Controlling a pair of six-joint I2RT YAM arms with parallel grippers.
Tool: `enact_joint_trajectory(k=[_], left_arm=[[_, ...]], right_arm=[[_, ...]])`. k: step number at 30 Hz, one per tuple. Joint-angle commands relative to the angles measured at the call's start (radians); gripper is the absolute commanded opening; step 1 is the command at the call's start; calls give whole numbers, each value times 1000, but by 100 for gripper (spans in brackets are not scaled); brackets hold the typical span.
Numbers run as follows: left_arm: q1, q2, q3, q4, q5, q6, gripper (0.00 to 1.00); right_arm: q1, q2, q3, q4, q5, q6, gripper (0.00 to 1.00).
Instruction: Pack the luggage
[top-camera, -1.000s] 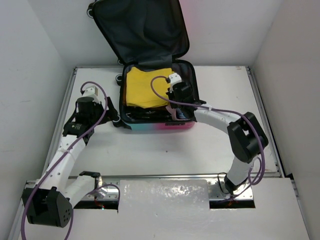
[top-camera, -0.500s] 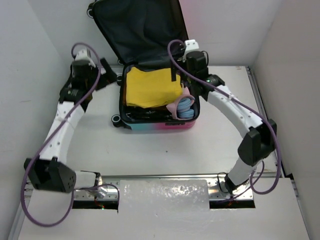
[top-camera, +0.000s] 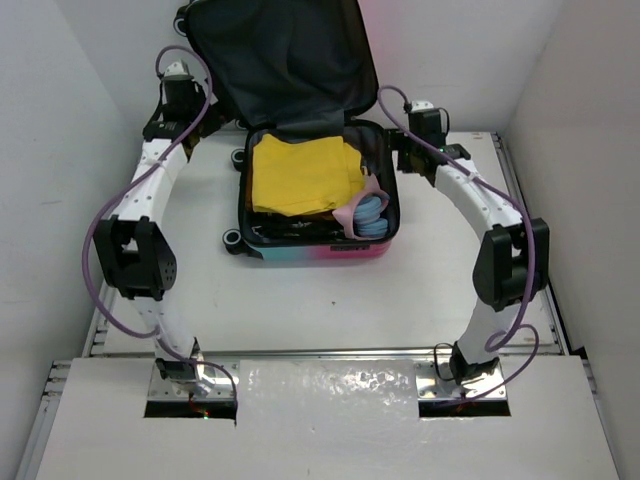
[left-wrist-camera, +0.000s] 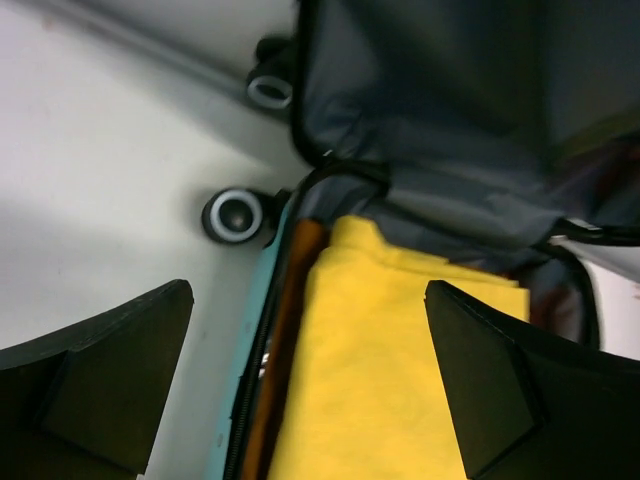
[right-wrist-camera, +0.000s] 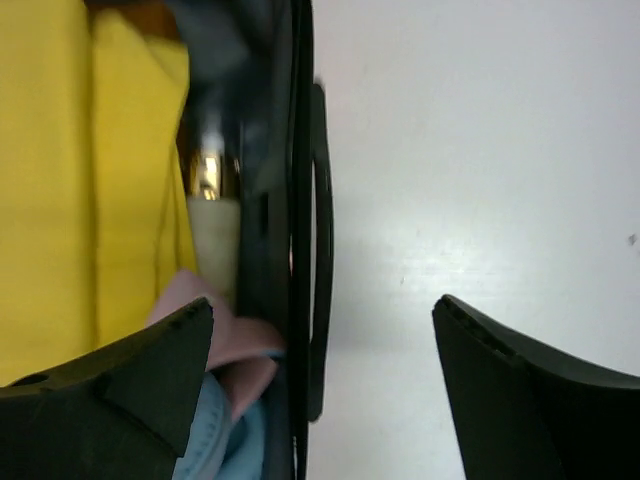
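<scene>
Jaws apart and empty, left pincer (left-wrist-camera: 308, 300) hovers over the back left corner of the luggage (top-camera: 312, 252), which lies open mid-bench (top-camera: 300, 300) holding yellow cloth (top-camera: 295, 175). The right pincer (right-wrist-camera: 323, 303), likewise spread, hangs above its right rim.

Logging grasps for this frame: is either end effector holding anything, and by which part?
Nothing is held. The left end effector and right end effector both stand open, flanking the luggage.

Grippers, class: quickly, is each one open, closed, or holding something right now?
Left gripper: open, holding nothing.
Right gripper: open, holding nothing.
</scene>
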Motion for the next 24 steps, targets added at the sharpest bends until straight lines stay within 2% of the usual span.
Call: enact_joint_trajectory(k=[1, 2, 3, 4, 5, 6, 8, 9, 10, 12, 13, 15, 17, 22, 24], left_arm=[[11, 27, -24, 4, -3, -43, 100], [11, 42, -38, 17, 5, -43, 100], [13, 83, -28, 27, 17, -34, 100], [13, 109, 27, 13, 17, -32, 100], [13, 131, 59, -27, 28, -35, 100], [13, 157, 81, -42, 43, -44, 100], [-4, 140, 58, -38, 83, -57, 100], [-15, 87, 25, -33, 71, -63, 100], [-35, 46, -86, 17, 59, -66, 100], [-46, -87, -231, 98, 52, -83, 100], [-49, -131, -352, 137, 57, -84, 100], [-49, -220, -426, 148, 8, -77, 100], [-46, -287, -433, 102, -58, -60, 100], [-40, -381, -416, 65, -96, -29, 100], [-33, -409, -402, 47, -98, -25, 100]], right_arm=[[20, 32, -31, -61, 0, 67, 83], [17, 67, -12, -94, -25, 93, 76], [16, 117, -5, -146, -42, 105, 64], [17, 122, -40, -130, -79, 126, 58], [17, 121, -133, -37, -98, 142, 54], [17, 132, -159, -9, -111, 156, 53], [16, 177, -137, 5, -122, 162, 42], [14, 243, -114, 4, -122, 163, 33], [13, 274, -91, 25, -124, 168, 0], [10, 325, -32, 63, -106, 182, 0], [8, 375, -8, 88, -102, 205, 0], [6, 421, 53, 183, -35, 254, 0], [8, 498, 140, 265, 48, 278, 0], [13, 732, 517, 243, 236, 318, 0], [8, 767, 578, 254, 281, 324, 0]])
